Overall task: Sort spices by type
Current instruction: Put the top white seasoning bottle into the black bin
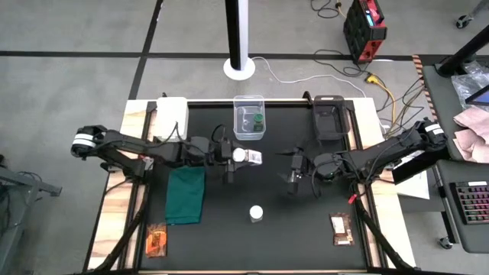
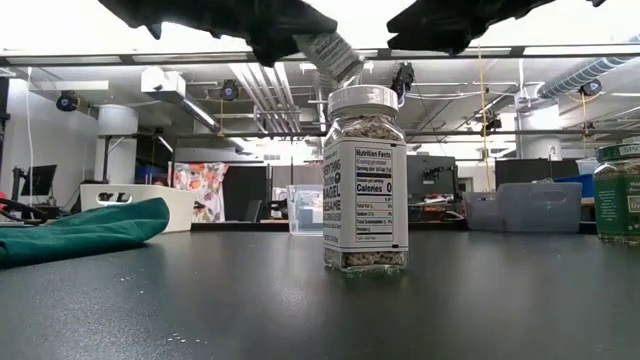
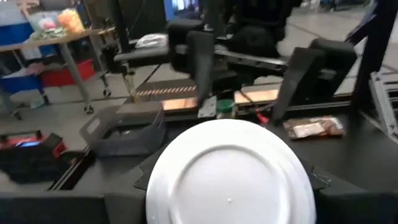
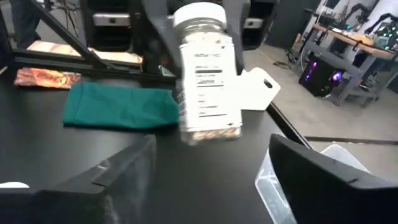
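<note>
My left gripper (image 1: 232, 159) is above the table's middle, shut on a clear jar with a white lid (image 1: 246, 156). The jar also shows in the right wrist view (image 4: 202, 74). My right gripper (image 1: 294, 172) is open and empty, just right of that jar and facing it. A second white-lidded jar (image 1: 256, 213) stands upright on its base nearer the front edge. One green-lidded jar (image 1: 258, 120) stands in the clear box (image 1: 238, 103). Another green-lidded jar (image 2: 620, 190) stands at the right. One orange-brown packet (image 1: 157, 241) lies flat at the front left and another (image 1: 341, 229) at the front right. My left gripper pinches the jar between its two fingers (image 4: 155, 22), one on each side of the lid end (image 4: 186, 28). In the left wrist view the white lid (image 3: 230, 174) hides the contact. The jar is lifted clear and tilted, with its lid toward the wrist and its base toward the table's right.
A dark green cloth (image 1: 186, 195) lies left of centre. A black tray (image 1: 328, 118) stands at the back right, beside the clear box. Bare black tabletop lies between the standing jar and the two packets.
</note>
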